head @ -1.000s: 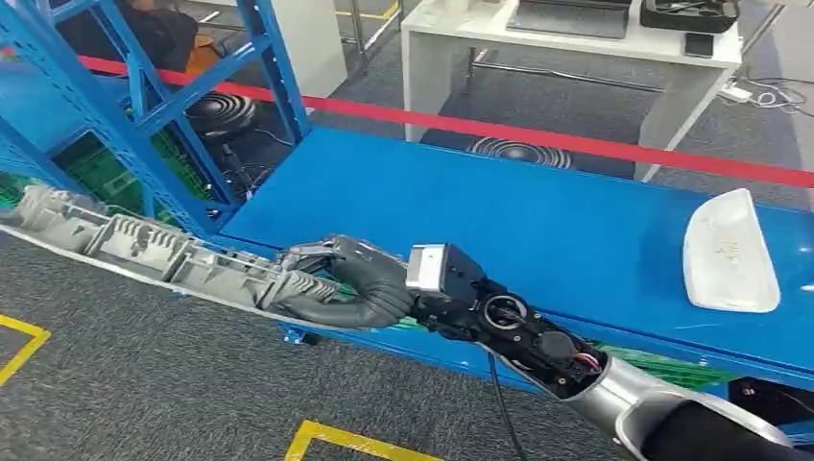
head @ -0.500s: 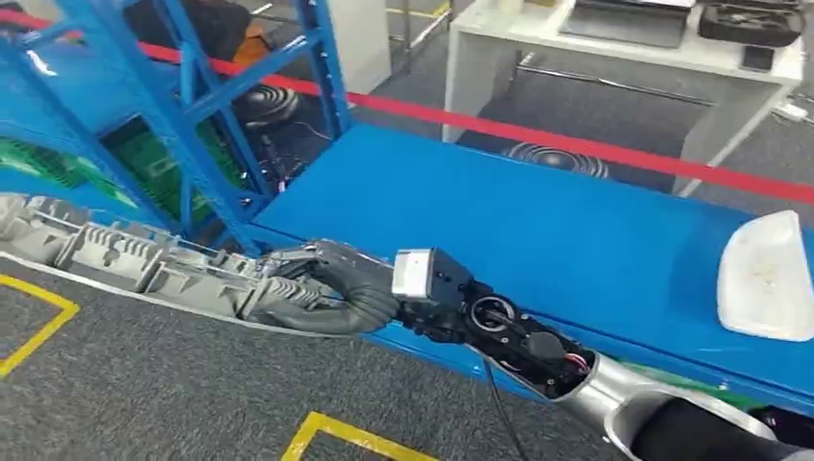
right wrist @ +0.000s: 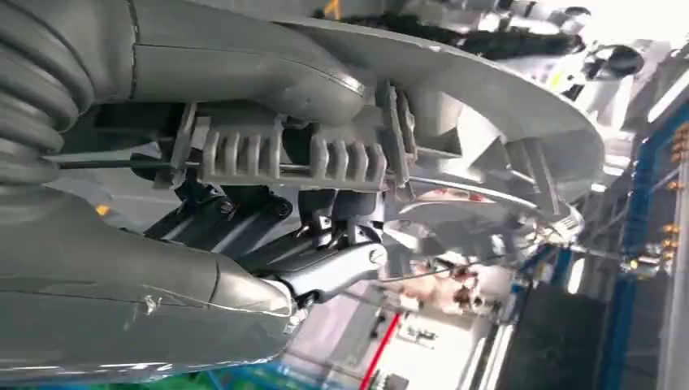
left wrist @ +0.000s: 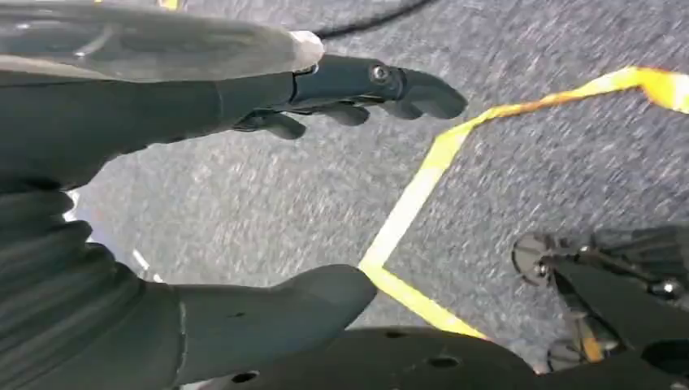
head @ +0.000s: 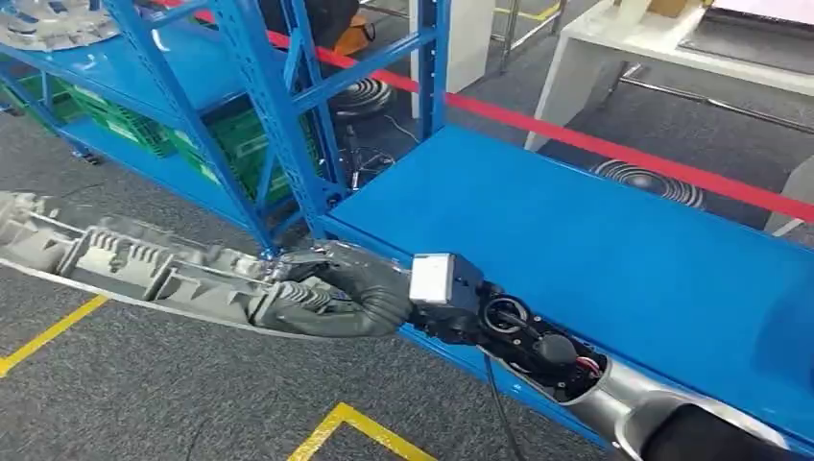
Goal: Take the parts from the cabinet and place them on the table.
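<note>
We hold the long grey ribbed part (head: 144,269) near one end in our right hand (head: 350,288), the fingers (head: 298,303) wrapped around its edge. The part reaches out to the left over the grey carpeted floor (head: 144,394), roughly level, with its ribbed side facing up. It hangs in the air in front of the tabletop (head: 576,250), whose blue surface begins just behind and to the right of our hand; the part does not touch it. In the right wrist view we see the part (right wrist: 455,106) close up, its ribs and curved shell pressed between the thick grey thumb (right wrist: 244,61) and the darker fingers (right wrist: 325,260) beneath.

Our left hand (left wrist: 244,203) hangs over the carpet with nothing in it, thumb (left wrist: 276,313) and fingers (left wrist: 382,85) spread apart. A yellow floor line (left wrist: 422,187) runs below it.

Behind the part stands the blue cabinet (head: 259,106), a frame of slanted posts and shelves. Green crates (head: 240,144) sit on a low shelf, and a round grey part (head: 48,24) lies on an upper shelf at the far left. A red barrier tape (head: 614,144) stretches behind the tabletop, and a white table (head: 662,58) stands beyond it. Yellow lines (head: 355,423) mark the floor near us.
</note>
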You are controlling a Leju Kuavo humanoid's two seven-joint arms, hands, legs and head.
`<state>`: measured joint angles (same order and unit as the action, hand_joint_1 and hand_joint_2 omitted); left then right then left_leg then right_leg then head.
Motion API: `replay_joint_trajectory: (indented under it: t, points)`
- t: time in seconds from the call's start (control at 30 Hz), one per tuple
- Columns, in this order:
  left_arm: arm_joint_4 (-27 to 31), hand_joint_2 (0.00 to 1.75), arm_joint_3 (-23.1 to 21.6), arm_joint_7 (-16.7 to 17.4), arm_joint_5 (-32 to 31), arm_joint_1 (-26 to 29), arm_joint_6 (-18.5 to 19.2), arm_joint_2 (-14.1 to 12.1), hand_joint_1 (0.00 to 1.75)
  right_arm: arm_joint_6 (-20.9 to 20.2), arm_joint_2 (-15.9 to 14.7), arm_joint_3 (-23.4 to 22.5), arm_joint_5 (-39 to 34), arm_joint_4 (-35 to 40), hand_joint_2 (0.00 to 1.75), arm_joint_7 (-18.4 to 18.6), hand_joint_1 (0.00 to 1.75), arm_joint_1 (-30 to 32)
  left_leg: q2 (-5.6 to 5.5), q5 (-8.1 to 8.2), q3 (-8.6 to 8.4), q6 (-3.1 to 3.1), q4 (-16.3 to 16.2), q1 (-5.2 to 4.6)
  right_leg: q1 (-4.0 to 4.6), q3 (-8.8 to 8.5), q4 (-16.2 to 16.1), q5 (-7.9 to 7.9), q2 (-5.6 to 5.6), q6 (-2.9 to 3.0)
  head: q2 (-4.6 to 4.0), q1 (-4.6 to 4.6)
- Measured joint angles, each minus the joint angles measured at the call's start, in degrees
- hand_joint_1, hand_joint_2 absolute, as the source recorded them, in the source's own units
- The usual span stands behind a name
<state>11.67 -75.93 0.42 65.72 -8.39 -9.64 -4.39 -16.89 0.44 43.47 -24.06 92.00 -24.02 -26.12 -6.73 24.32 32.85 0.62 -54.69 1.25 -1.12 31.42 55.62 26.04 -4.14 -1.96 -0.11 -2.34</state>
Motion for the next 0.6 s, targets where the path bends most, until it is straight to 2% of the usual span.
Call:
replay_joint_trajectory:
  t: [0.03,0.07,0.1,0.13,0.17,0.2,0.23,0.27,0.3,0.33,0.37,0.4,0.43,0.47,0.53,0.57,0.6]
  points:
    - [0.0,1.75,0.0,-0.1,0.1,0.2,0.0,-0.1,0.00,-0.2,0.1,0.0,-0.1,-0.1,1.75,-0.1,1.75,-0.1,-0.62,-0.15,0.04,0.45,0.4,0.20,0.15,-0.06,0.0,0.08,0.39,0.46,0.00,0.07]
    - [-0.1,1.75,0.1,-0.2,0.1,0.4,-0.2,-0.5,0.00,-0.4,0.3,0.1,-0.1,-0.1,1.75,-0.3,1.75,-0.3,-1.23,-0.11,0.04,0.84,0.3,0.16,-0.28,-0.41,-0.6,-0.22,1.09,1.02,0.00,0.07]
    - [-0.1,1.75,0.2,-0.5,0.2,0.6,-0.3,-0.4,0.00,-0.4,0.7,0.1,-0.1,-0.2,1.75,-0.5,1.75,-0.4,1.37,0.73,0.47,0.93,-0.9,0.03,-0.33,-0.74,-0.9,-0.30,1.81,1.28,0.00,0.32]
    - [-0.1,1.75,0.2,-0.5,0.2,0.6,-0.4,-0.5,0.00,-0.4,0.8,0.1,-0.1,-0.4,1.75,-0.8,1.75,-0.6,3.60,2.68,2.25,1.20,-4.4,-0.15,-0.31,-0.82,-1.1,-0.30,2.43,1.47,0.00,1.42]
    - [-0.1,1.75,0.2,-0.5,0.4,0.5,-0.5,-0.6,0.00,-0.5,0.9,0.1,-0.1,-0.6,1.75,-1.0,1.75,-0.7,4.88,4.98,4.88,1.43,-9.4,-0.13,-0.12,-0.82,-1.1,-0.24,3.26,1.72,0.00,1.82]
    - [-0.1,1.75,0.3,-0.5,0.4,0.5,-0.6,-0.9,0.00,-0.6,0.9,0.1,-0.1,-0.9,1.75,-1.2,1.75,-0.6,5.61,6.90,7.61,1.57,-14.5,-0.12,0.08,-0.84,-1.0,-0.15,4.09,1.87,0.00,1.79]
    - [-0.1,1.75,0.3,-0.5,0.5,0.5,-0.7,-1.1,0.00,-0.8,0.9,0.1,-0.1,-1.1,1.75,-1.3,1.75,-0.6,5.93,7.86,9.53,1.66,-18.0,-0.11,0.20,-0.89,-1.0,-0.06,4.87,1.99,0.00,1.84]
    - [-0.1,1.75,0.3,-0.4,0.6,0.5,-0.7,-1.3,0.00,-0.9,1.0,0.1,-0.1,-1.3,1.75,-1.4,1.75,-0.6,6.10,7.47,10.18,1.61,-18.9,-0.12,0.24,-1.02,-1.0,0.07,5.55,2.07,0.00,1.86]
    - [-0.1,1.75,0.3,-0.4,0.7,0.6,-0.8,-1.6,0.00,-1.1,1.1,0.1,-0.2,-1.5,1.75,-1.5,1.75,-0.6,6.21,5.80,9.30,1.51,-16.9,-0.12,0.25,-1.19,-1.0,0.24,6.15,2.03,0.00,1.88]
    - [-0.1,1.75,0.3,-0.4,0.7,0.7,-0.8,-1.9,0.00,-1.2,1.3,0.1,-0.2,-1.7,1.75,-1.6,1.75,-0.6,6.45,3.24,6.89,1.35,-12.1,-0.12,0.25,-1.39,-1.0,0.41,6.73,1.97,0.00,1.92]
    - [-0.1,1.75,0.3,-0.4,0.7,0.7,-0.8,-2.1,0.00,-1.4,1.4,0.1,-0.4,-1.7,1.75,-1.6,1.75,-0.7,7.24,0.90,4.06,1.13,-6.6,-0.17,0.25,-1.62,-1.0,0.58,7.20,1.87,0.00,1.97]
    - [-0.1,1.75,0.4,-0.4,0.7,0.6,-0.9,-2.3,0.00,-1.5,1.6,0.1,-0.5,-1.8,1.75,-1.6,1.75,-0.7,9.71,-0.69,1.36,0.80,-1.8,-0.40,0.40,-1.88,-1.1,0.76,7.56,1.61,0.00,2.03]
    - [-0.1,1.75,0.5,-0.3,0.8,0.4,-0.9,-2.5,0.00,-1.5,1.6,0.1,-0.5,-1.9,1.75,-1.7,1.75,-0.8,10.68,-0.63,0.54,0.63,0.4,-0.94,0.98,-1.79,-0.7,1.12,7.90,1.21,0.00,2.18]
    - [-0.1,1.75,0.6,-0.1,1.0,0.3,-1.2,-2.6,0.00,-1.6,1.7,0.1,-0.5,-2.1,1.75,-1.8,1.75,-0.9,9.53,-0.78,0.75,0.10,0.1,-0.90,0.94,-1.95,-0.9,1.16,8.33,1.06,0.00,1.86]
    - [-0.1,1.75,1.1,0.5,2.1,0.5,-1.5,-3.1,0.00,-2.3,1.9,0.1,-0.5,-2.5,1.75,-2.4,1.75,-0.9,8.57,-0.58,0.92,-0.30,0.0,-1.06,0.96,-2.37,-1.2,1.35,9.23,0.61,0.00,1.77]
    - [-0.1,1.75,1.4,0.7,2.6,0.6,-1.7,-3.3,0.00,-2.6,2.0,0.1,-0.5,-2.7,1.75,-2.6,1.75,-1.0,8.05,-0.79,0.77,-0.68,0.4,-0.81,0.96,-2.53,-1.2,1.57,9.69,0.26,0.00,1.66]
    - [-0.1,1.75,1.7,0.8,3.3,0.7,-1.9,-3.6,0.00,-2.7,2.1,0.1,-0.6,-3.0,1.75,-2.9,1.75,-1.0,7.61,-0.93,0.47,-0.92,0.6,-0.51,0.55,-2.36,-0.3,2.41,8.12,-0.09,0.00,1.49]
